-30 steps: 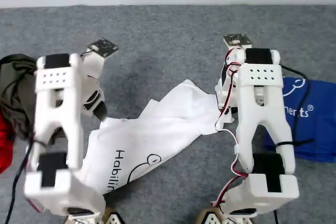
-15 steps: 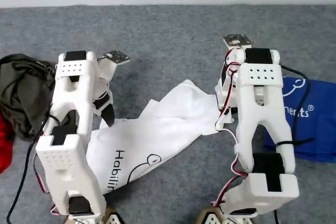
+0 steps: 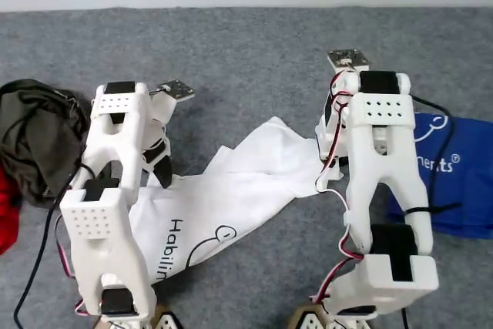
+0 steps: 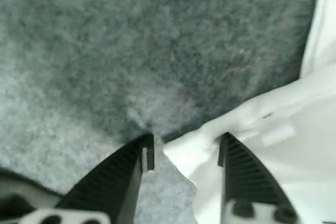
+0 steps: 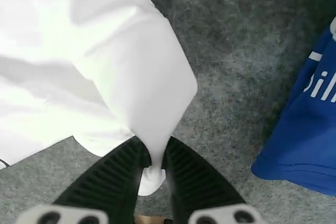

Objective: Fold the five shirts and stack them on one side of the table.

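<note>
Right wrist view first: the right gripper [image 5: 156, 153] is clamped tight on a pinched fold of the crumpled white cotton shirt with dark lettering [image 5: 105, 61]. The jaws are almost meeting, with only cloth between them. The fabric billows away from the pinch and drapes onto the grey felt-covered table [image 5: 236, 35]. That looks like an anchoring hold, one end of the garment pinned so the rest can be drawn out flat.

Over to the left wrist view: the left gripper [image 4: 185, 150] stands wide open and holds nothing. A white corner of the shirt pokes right into the gap, closer to one finger than the other, with bare felt under the rest of the opening. My read is that it is lined up for the second grip, since spreading a shirt this rumpled takes two held points.

From the high view, the white shirt runs diagonally across the table between the two arms, bunched and creased, nowhere near folded.

The flat royal-blue shirt with white print [image 3: 462, 198] lies just beyond the right arm at the table's right edge, well clear of both grippers and possibly the start of the stack. At the left edge, the heaped olive-green shirt [image 3: 38, 144] and a sliver of red cloth [image 3: 6, 221] wait, untouched.
</note>
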Tool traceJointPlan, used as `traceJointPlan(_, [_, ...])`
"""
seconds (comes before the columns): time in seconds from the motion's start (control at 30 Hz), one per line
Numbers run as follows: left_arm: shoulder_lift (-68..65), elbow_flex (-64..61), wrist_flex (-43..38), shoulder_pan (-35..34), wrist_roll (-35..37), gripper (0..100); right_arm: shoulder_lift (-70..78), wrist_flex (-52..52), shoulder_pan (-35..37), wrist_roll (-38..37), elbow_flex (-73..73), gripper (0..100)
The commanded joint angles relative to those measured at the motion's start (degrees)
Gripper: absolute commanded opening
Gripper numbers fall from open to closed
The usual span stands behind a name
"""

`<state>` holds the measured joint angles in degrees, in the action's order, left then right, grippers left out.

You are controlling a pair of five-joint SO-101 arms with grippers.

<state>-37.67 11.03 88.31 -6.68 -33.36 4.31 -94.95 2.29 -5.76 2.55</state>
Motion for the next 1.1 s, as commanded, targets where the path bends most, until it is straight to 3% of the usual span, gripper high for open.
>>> traceJointPlan(0.0, [-2.02, 2.68, -0.44, 1.76, -0.35, 17, -0.31, 0.57, -0.31, -0.35, 0.53, 0.9])
traceJointPlan(0.23, [-7.47, 8.92, 6.42, 1.85, -0.7, 1, -0.31, 0.48, -0.57, -0.35, 0.53, 0.9])
traceJointPlan(0.47, [-8.0, 10.15, 10.99, 1.23, -0.7, 1, -0.75, 0.22, -0.57, -0.44, 0.62, 0.9])
traceJointPlan(0.8, [12.22, 9.54, 12.13, -5.63, -0.26, 1, -0.13, 1.36, 0.22, -0.35, 0.79, 0.9])
traceJointPlan(1.07, [23.12, -1.36, 12.04, -8.35, -0.35, 1, 6.73, 5.67, 3.82, -0.35, 0.88, 0.9])
